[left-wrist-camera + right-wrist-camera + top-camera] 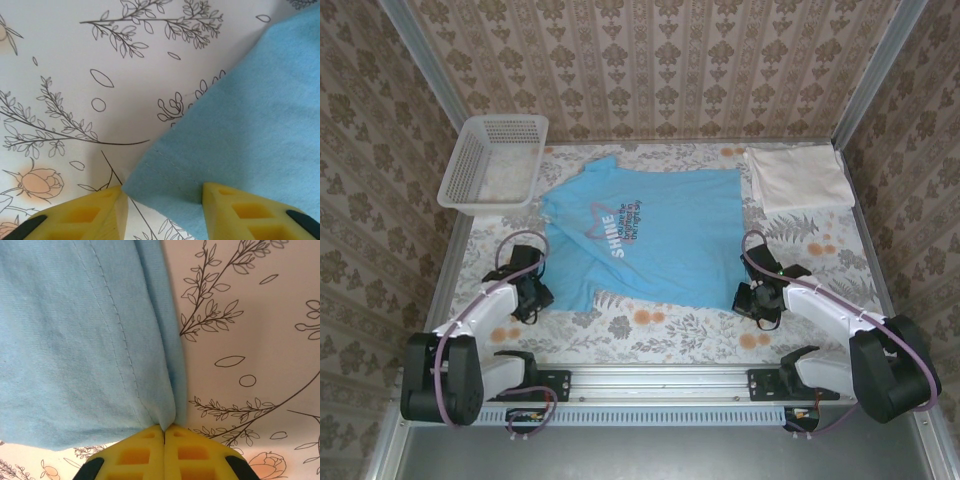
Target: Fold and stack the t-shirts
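Two shirts lie on the bench (670, 325): the blue shirt (645, 235) spread flat mid-bench, print up, and the cream shirt (798, 178) folded at the far right corner, likely the base of the stack. A basket (460, 180) sits at the far left corner. The right fingers (757, 300) pinch the blue shirt's near right corner. The right wrist view shows them pressed together on gathered hem, too small to tell from above. The left fingers (530, 290) stand spread astride the near left corner, not yet gripping, as the left wrist view shows. Holding both corners would probably let the near edge be lifted for a fold.
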Robot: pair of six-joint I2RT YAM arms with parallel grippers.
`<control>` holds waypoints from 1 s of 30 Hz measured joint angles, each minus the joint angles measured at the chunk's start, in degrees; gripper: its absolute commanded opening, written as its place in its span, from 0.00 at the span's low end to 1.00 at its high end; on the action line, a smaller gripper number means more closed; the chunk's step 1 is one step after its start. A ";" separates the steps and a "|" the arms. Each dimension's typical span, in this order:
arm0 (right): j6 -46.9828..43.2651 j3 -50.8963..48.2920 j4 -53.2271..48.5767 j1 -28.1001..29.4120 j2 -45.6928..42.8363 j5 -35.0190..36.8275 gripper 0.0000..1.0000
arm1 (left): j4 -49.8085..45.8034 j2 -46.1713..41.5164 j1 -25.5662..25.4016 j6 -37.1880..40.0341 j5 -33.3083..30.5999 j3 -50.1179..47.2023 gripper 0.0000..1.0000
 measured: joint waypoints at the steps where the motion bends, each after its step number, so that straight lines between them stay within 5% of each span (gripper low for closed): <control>1: 0.00 0.00 0.00 0.04 0.00 0.00 0.02 | -0.26 0.37 0.26 0.00 0.07 0.28 0.35; 6: -0.17 0.00 0.02 0.04 0.00 0.02 0.00 | -0.20 2.78 1.18 0.48 0.28 1.81 0.19; 9: -0.17 0.00 0.02 0.04 0.00 0.02 0.00 | 0.74 3.93 1.38 1.01 0.44 2.43 0.00; 20: -0.15 3.34 1.57 -1.20 -0.59 -0.55 0.00 | 4.13 3.26 -0.66 2.89 4.22 6.82 0.00; 24: -0.15 13.38 3.39 -5.88 5.25 -2.69 0.00 | 3.87 6.45 -0.63 3.28 5.40 19.04 0.00; 30: -0.22 41.81 4.13 -11.15 21.09 -4.61 0.00 | 2.91 24.28 -0.24 6.27 10.54 52.85 0.00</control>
